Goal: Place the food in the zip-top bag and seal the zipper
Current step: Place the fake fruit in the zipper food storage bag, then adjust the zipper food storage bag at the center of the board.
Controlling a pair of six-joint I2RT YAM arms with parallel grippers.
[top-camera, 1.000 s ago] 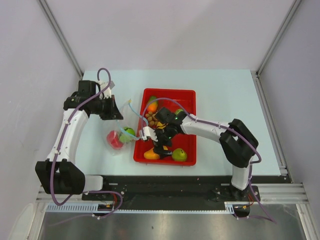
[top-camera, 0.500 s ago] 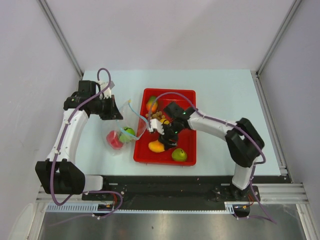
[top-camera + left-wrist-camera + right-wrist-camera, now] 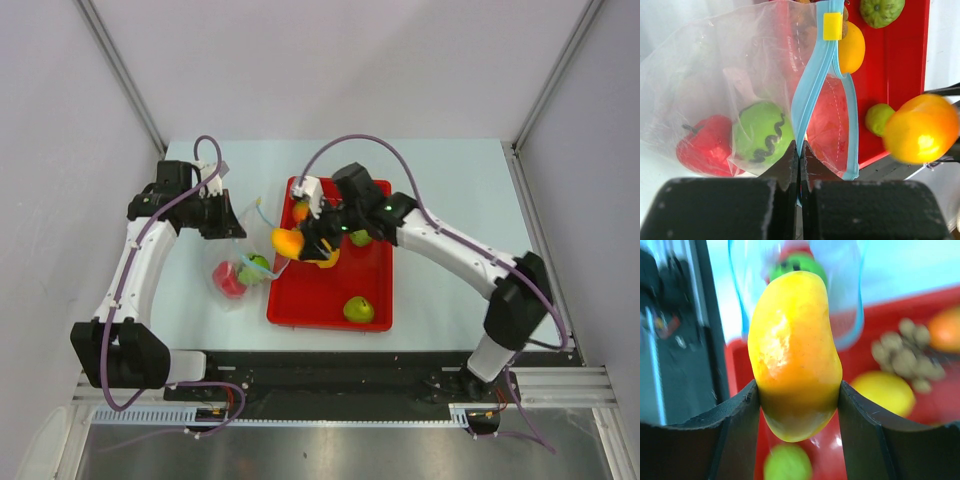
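Note:
The clear zip-top bag [image 3: 243, 262] lies left of the red tray, with a red piece [image 3: 705, 146] and a green round fruit [image 3: 760, 132] inside. My left gripper [image 3: 800, 150] is shut on the bag's edge at the light-blue zipper [image 3: 812, 85], holding the mouth up and open. My right gripper [image 3: 797, 405] is shut on an orange-yellow mango [image 3: 792, 350], which hangs above the tray's left rim by the bag's mouth [image 3: 287, 241]. A lemon [image 3: 885, 390], brown nuts [image 3: 905, 352] and a green fruit [image 3: 358, 309] rest in the tray.
The red tray [image 3: 375, 275] stands mid-table, right of the bag. It also holds a second mango [image 3: 301, 211] and another green fruit [image 3: 361, 237] at its far end. A yellow slider [image 3: 832, 26] sits on the zipper. Purple cables loop over both arms.
My right gripper closed on the mango at the tray's near end, then lifted it up and left to the bag's mouth. The left arm and the bag have stayed still.

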